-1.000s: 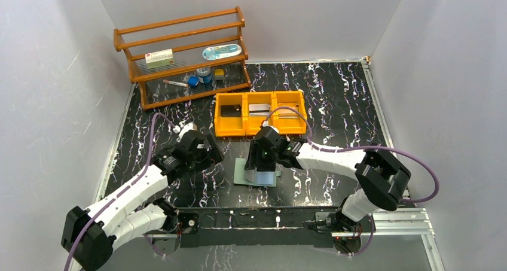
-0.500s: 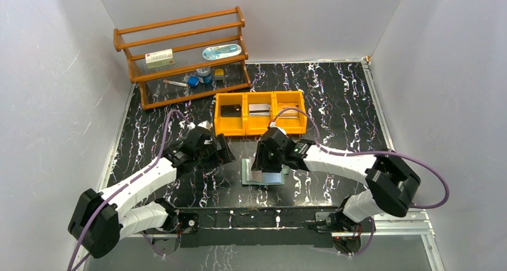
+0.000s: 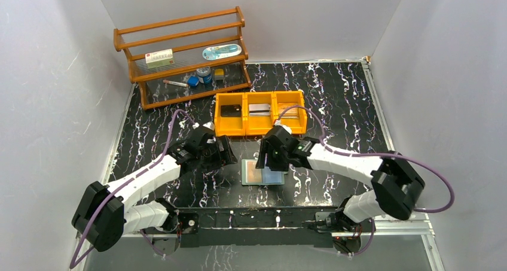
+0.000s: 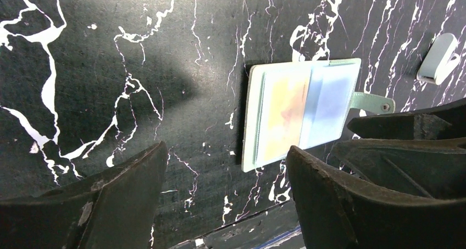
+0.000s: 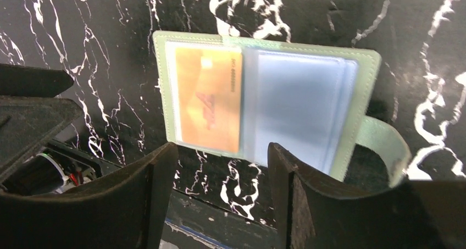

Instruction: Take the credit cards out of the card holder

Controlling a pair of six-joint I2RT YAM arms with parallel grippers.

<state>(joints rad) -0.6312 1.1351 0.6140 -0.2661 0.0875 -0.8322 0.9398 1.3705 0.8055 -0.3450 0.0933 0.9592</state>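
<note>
Card holder (image 3: pixel 263 173) lies opened flat on the worktop (image 3: pixel 341 97), in front of the orange bin (image 3: pixel 260 132) and between the two arms. Left pincer (image 3: pixel 222 154) hangs just left of it, released, with nothing between its fingers. Right pincer (image 3: pixel 272 157) hovers over the holder's far edge, likewise spread and empty.

The step in hand, as I judge it, is drawing the tan card (image 5: pixel 209 103) out of its clear sleeve. To do it well, one pincer should pin the holder at a part that carries no card, such as the strap (image 5: pixel 384 142). The other should then nip the card's exposed edge and slide it out along the sleeve rather than lift it. The pouch looks thin and light and would likely come up with the card if nothing holds it down. I cannot tell at which edge the sleeve opens.

The right wrist view gives the most detail. It shows the print on the tan card, a bluish panel (image 5: pixel 299 109) beside it and the strap. Whether that panel is a card or a bare sleeve I cannot tell. The left wrist view shows the holder toward that pincer's right finger, not centred in the gap. Only the top view shows both arms and the bin, with flat things lying in its compartments.
</note>
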